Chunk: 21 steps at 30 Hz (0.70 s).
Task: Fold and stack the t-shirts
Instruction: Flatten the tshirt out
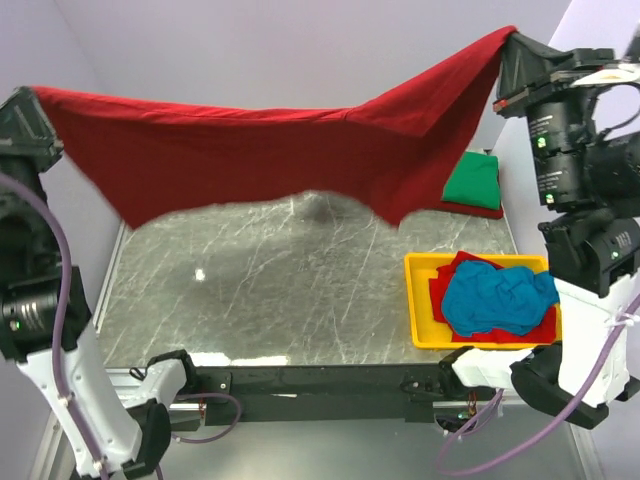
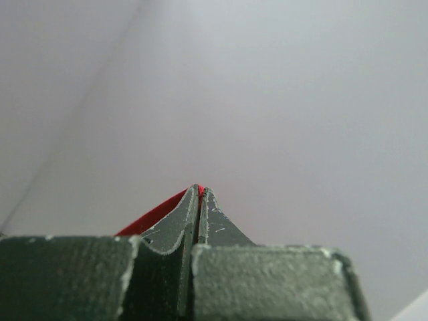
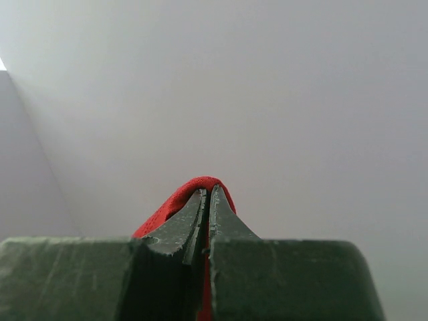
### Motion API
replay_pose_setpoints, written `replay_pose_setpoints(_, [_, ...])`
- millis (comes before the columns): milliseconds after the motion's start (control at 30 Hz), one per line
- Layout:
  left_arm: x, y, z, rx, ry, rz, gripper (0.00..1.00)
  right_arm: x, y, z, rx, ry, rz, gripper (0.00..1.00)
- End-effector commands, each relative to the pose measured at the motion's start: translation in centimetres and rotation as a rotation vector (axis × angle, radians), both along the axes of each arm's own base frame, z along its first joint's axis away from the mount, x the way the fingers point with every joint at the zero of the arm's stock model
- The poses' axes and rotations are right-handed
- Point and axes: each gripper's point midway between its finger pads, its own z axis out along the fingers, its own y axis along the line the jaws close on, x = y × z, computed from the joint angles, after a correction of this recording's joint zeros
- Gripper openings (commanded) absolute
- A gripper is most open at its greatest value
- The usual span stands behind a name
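Observation:
A dark red t-shirt (image 1: 270,160) hangs stretched high above the table between both grippers. My left gripper (image 1: 30,95) is shut on its left corner; the red cloth (image 2: 157,212) shows beside the shut jaws in the left wrist view. My right gripper (image 1: 512,42) is shut on its right corner; red cloth (image 3: 179,197) wraps over the fingertips in the right wrist view. A folded green t-shirt (image 1: 472,182) lies on a folded red one (image 1: 480,210) at the back right. A crumpled teal blue t-shirt (image 1: 497,297) lies on another red one (image 1: 462,270) in the yellow tray (image 1: 418,300).
The marble table (image 1: 270,290) lies under the hanging shirt. The yellow tray stands at the front right, near the right arm's base. Pale walls close in the back and both sides. The black mounting rail (image 1: 320,380) runs along the near edge.

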Motion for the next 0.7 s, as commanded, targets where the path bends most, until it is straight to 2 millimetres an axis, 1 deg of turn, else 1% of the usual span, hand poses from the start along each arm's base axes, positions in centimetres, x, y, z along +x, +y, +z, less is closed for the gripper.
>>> replay_pose_setpoints(0, [-0.8, 1.8, -0.2, -0.001, 0.006, 0.109, 0.01, -1.9, -1.6, 2.8, 0.027, -0.092, -0.052, 0.00])
replay_pose_setpoints(67, [-1.3, 1.6, 0.3, 0.003, -0.007, 0.110, 0.01, -2.2, -1.7, 3.4, 0.029, -0.110, -0.050, 0.00])
replay_pose_setpoints(133, [-0.9, 1.5, 0.6, 0.009, -0.007, 0.099, 0.01, -1.9, -1.6, 3.8, 0.028, -0.123, -0.058, 0.00])
replay_pose_setpoints(200, [-0.7, 1.2, 1.0, 0.013, -0.014, 0.082, 0.01, -0.8, -1.1, 3.7, 0.018, -0.120, -0.069, 0.00])
replay_pose_setpoints(233, [0.3, 1.3, 0.8, 0.012, 0.000, 0.071, 0.01, -0.3, -1.0, 3.7, 0.006, -0.120, -0.079, 0.00])
replay_pose_setpoints(267, [0.7, 1.2, 0.8, 0.012, 0.004, 0.061, 0.01, 0.9, -0.3, 3.2, -0.008, -0.105, -0.083, 0.00])
replay_pose_setpoints(333, [2.4, 1.3, 0.3, 0.002, 0.028, 0.038, 0.01, 2.3, 0.2, 2.9, -0.020, -0.099, -0.100, 0.00])
replay_pose_setpoints(367, [3.3, 1.5, -0.2, -0.004, 0.045, 0.031, 0.01, 4.1, 1.1, 2.1, -0.039, -0.073, -0.105, 0.00])
replay_pose_setpoints(400, [4.7, 1.8, -0.9, -0.013, 0.066, 0.026, 0.01, 4.9, 1.3, 1.9, -0.044, -0.072, -0.109, 0.00])
replay_pose_setpoints(433, [5.6, 1.9, -1.4, -0.019, 0.080, 0.020, 0.00, 5.8, 1.6, 1.5, -0.046, -0.063, -0.110, 0.00])
replay_pose_setpoints(467, [6.9, 2.3, -2.5, -0.028, 0.109, 0.017, 0.00, 7.9, 1.9, 0.6, -0.059, -0.037, -0.126, 0.00])
replay_pose_setpoints(500, [8.4, 2.6, -3.6, -0.029, 0.138, 0.015, 0.01, 9.0, 2.2, 0.1, -0.062, -0.024, -0.120, 0.00])
replay_pose_setpoints(533, [9.3, 2.9, -4.0, -0.026, 0.145, 0.014, 0.01, 10.0, 2.2, -0.3, -0.049, -0.010, -0.114, 0.00])
replay_pose_setpoints(567, [10.6, 3.2, -5.4, -0.031, 0.182, 0.011, 0.01, 12.3, 2.5, -1.5, -0.062, 0.020, -0.118, 0.00])
replay_pose_setpoints(600, [12.5, 3.5, -6.8, -0.030, 0.226, 0.002, 0.01, 13.3, 2.6, -2.1, -0.055, 0.035, -0.111, 0.00])
replay_pose_setpoints(633, [13.4, 3.6, -7.5, -0.025, 0.247, -0.009, 0.01, 14.5, 2.7, -2.8, -0.059, 0.051, -0.112, 0.00])
replay_pose_setpoints(667, [14.4, 3.4, -8.2, -0.026, 0.268, -0.034, 0.01, 16.3, 2.9, -3.8, -0.069, 0.073, -0.116, 0.00])
